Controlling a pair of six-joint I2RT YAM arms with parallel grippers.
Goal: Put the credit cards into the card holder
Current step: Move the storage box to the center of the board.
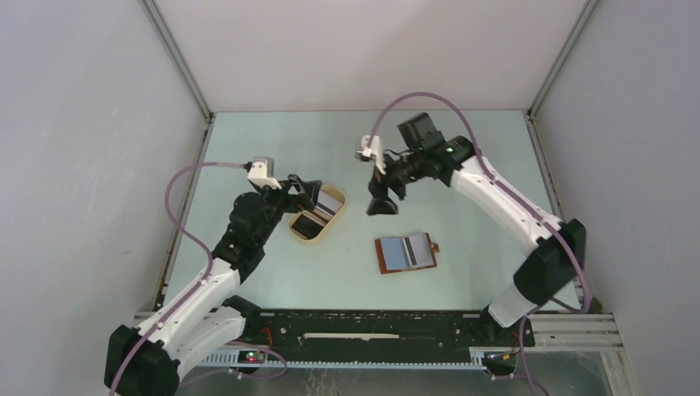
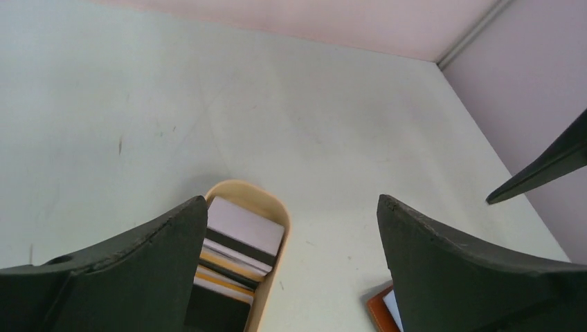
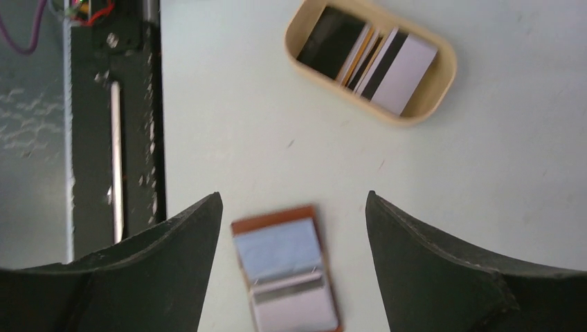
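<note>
Several cards (image 1: pixel 328 202) lie stacked in the tray (image 1: pixel 294 234), its long axis diagonal, under the spread left hand (image 1: pixel 307 191). Right of it the holder (image 1: pixel 406 253) lies open, long axis left-right, tab pointing right, bare surface (image 1: pixel 347 272) all round. Beyond it the right hand (image 1: pixel 382 205) hangs spread.

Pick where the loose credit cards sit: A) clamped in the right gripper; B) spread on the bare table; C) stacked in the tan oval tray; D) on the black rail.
C: the credit cards lie overlapping inside the tan oval tray; the right gripper is open and empty.
</note>
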